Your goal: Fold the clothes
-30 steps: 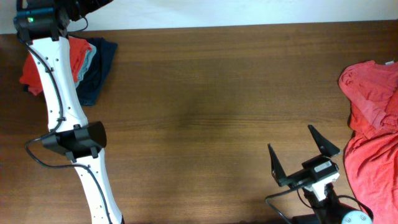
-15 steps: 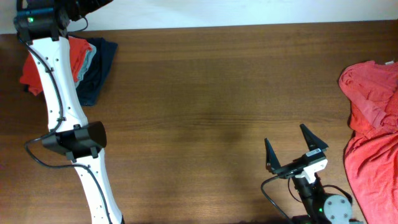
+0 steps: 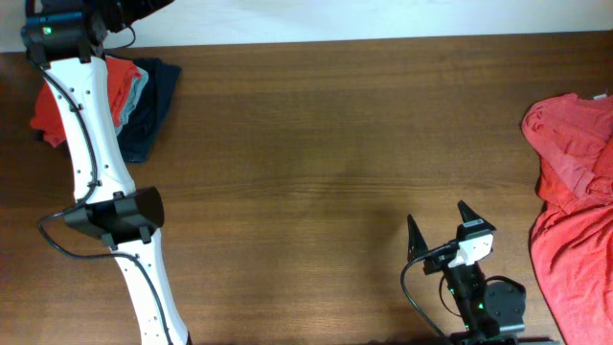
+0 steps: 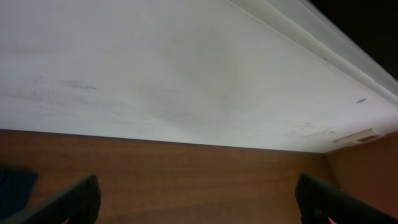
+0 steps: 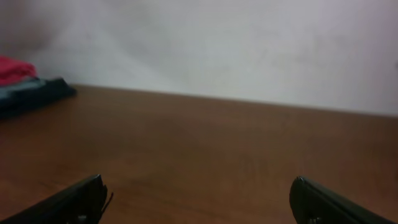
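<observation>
Dark brown wood fills the overhead view: a long table [image 3: 306, 144] with a strip of white wall [image 3: 383, 17] along its far edge. At the right edge lies a crumpled heap of orange-red shirts [image 3: 573, 182], unfolded and partly cut off by the frame, with its lower part running down toward the near corner. At the far left corner sits a small stack of clothes. A folded orange-red shirt [image 3: 123, 81] lies on top, a thin grey-green garment [image 3: 142, 91] shows at its edge, and a navy garment [image 3: 153, 110] is underneath, sticking out to the right. The white left arm [image 3: 91, 163] reaches from the near edge across this stack and covers its middle, so the red cloth shows on both sides of it.

The left claw [image 4: 198, 190] is up by the far edge, facing the wall. Its two dark fingers stand wide apart at the bottom corners of the left wrist view, with only bare wood and wall between them, and it holds nothing.

The right claw [image 3: 438, 217] is near the front edge, well apart from the heap on its right. Its pointed fingers are spread wide and empty over bare wood. The right wrist view looks low across the table, and the stack shows at its far left as a blurred band of red over dark blue.
</observation>
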